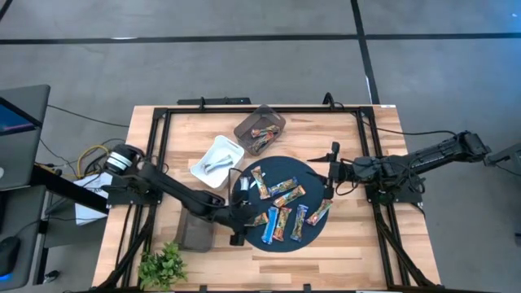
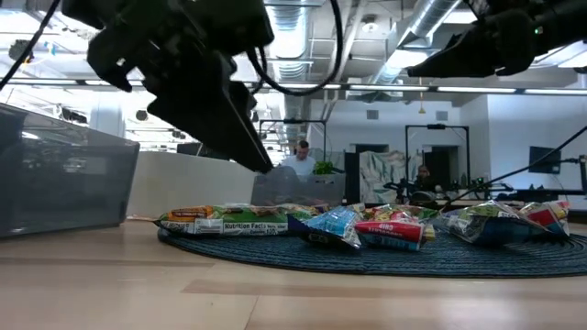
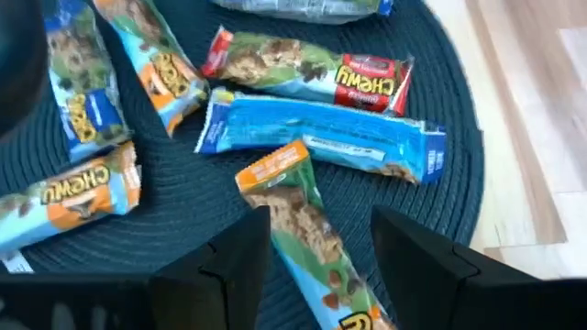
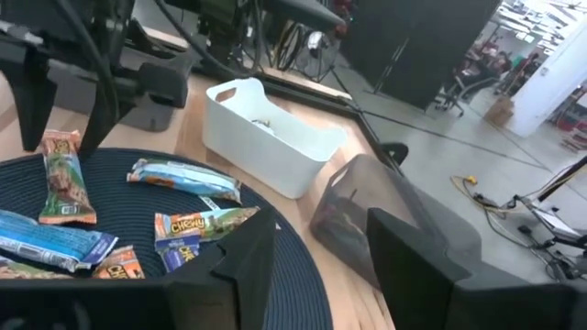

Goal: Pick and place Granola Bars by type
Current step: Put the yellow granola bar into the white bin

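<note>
Several granola bars lie scattered on a round dark blue mat. Their wrappers are blue, orange-brown and red. My left gripper hovers open over the mat's near-left part. Its fingers stand on either side of an orange-ended, green-wrapped bar without touching it; the low view shows them above the bars. Beyond that bar lie a blue bar and a red-ended one. My right gripper is open, raised over the mat's right side.
A white tray with silvery bars stands left of the mat's far side. A dark translucent tray with bars stands beyond it. A grey tray sits at the near left, by a small plant.
</note>
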Robot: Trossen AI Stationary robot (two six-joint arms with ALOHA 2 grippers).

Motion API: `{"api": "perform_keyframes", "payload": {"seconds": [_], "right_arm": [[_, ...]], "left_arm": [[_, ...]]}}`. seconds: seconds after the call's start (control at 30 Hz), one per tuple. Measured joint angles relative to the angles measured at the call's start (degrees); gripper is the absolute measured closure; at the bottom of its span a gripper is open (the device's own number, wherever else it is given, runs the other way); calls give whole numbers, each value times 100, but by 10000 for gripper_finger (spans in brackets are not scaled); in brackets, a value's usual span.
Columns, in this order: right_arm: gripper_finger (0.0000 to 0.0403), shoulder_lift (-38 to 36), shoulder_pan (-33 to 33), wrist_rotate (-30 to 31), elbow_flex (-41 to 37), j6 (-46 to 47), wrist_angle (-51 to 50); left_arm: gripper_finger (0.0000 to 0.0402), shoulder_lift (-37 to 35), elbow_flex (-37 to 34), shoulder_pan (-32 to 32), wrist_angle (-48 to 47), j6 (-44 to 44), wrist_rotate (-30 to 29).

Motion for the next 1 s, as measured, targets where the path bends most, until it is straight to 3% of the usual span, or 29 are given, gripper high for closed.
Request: {"api": "perform_keyframes", "payload": {"seconds": [0.33, 0.6, 1.0], "right_arm": [[239, 7, 0, -5, 2, 48, -55], [244, 5, 0, -13, 4, 66, -53], [249, 4, 0, -13, 4, 66, -96]], "left_arm": [[216, 512, 147, 30, 42, -278, 341], [217, 514, 151, 43, -111, -377, 414], [259, 514, 144, 42, -454, -404, 275]]}}
